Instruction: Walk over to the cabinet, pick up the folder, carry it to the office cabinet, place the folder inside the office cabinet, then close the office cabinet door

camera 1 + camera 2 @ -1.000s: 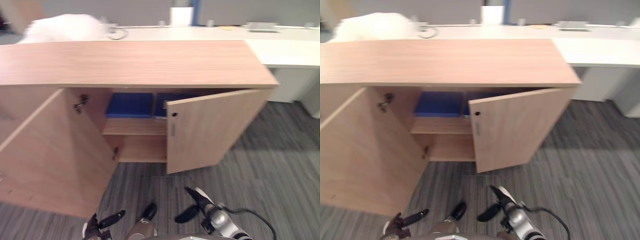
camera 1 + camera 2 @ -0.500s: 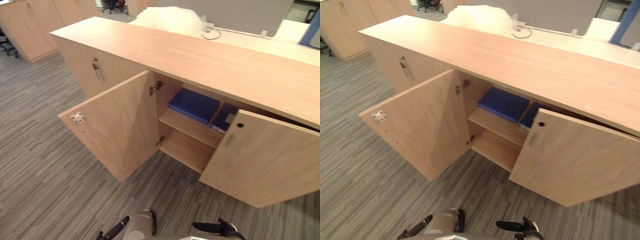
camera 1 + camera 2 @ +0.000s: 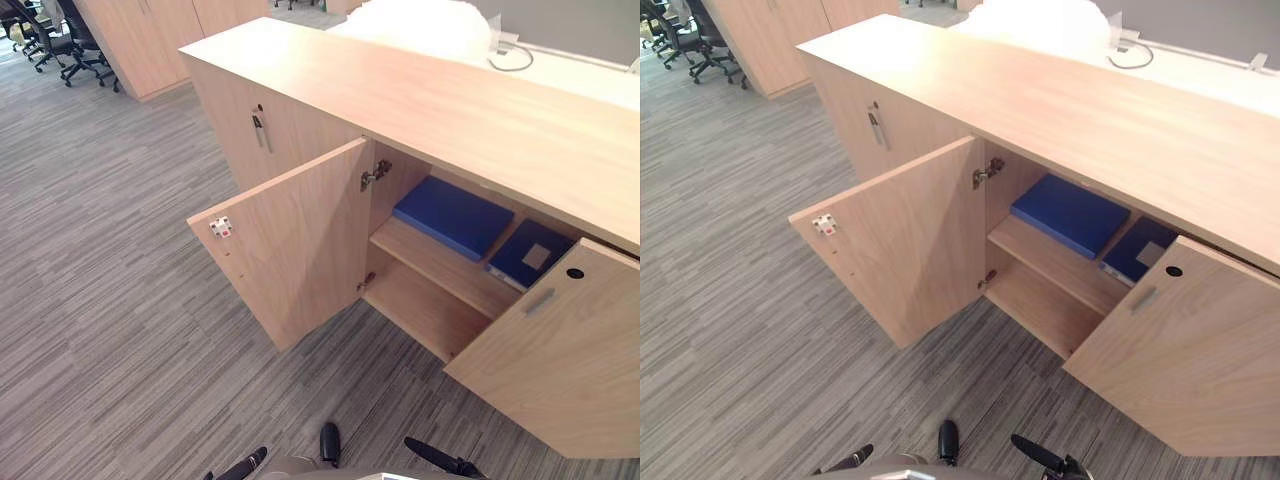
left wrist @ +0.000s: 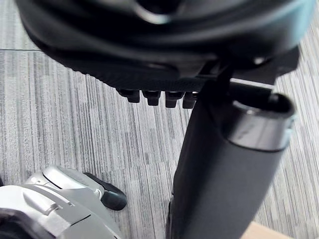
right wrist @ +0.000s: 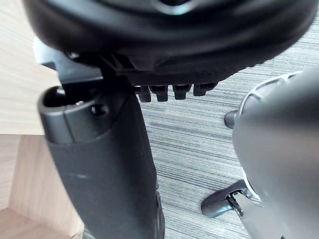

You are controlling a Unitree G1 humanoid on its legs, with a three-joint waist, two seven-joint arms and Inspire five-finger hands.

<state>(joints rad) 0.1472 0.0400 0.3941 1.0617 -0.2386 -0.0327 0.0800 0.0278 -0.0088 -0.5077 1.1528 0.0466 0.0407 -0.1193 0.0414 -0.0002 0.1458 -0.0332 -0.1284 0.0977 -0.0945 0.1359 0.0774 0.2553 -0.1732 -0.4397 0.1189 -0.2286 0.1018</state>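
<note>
A low wooden office cabinet (image 3: 450, 100) stands with both doors swung out. The left door (image 3: 290, 250) juts toward me; the right door (image 3: 560, 350) hangs half open. On the upper shelf inside lie a blue folder (image 3: 453, 216) and a second blue folder (image 3: 530, 255) with a pale label. My left hand (image 3: 242, 466) and right hand (image 3: 440, 462) hang low over the carpet, well short of the cabinet. In the wrist views the left hand (image 4: 224, 179) and right hand (image 5: 99, 164) are open and hold nothing.
A shut door with a bar handle (image 3: 259, 131) adjoins the open compartment. A white fluffy bundle (image 3: 420, 20) and a cable lie on the desk behind. Office chairs (image 3: 50, 40) and tall wooden cabinets (image 3: 150, 40) stand far left. Grey striped carpet (image 3: 110, 300) spreads left of the open door.
The camera has swung left, so the cabinet now sits toward the right of the view. Doors and folders have not moved. Both hands show lower in the view.
</note>
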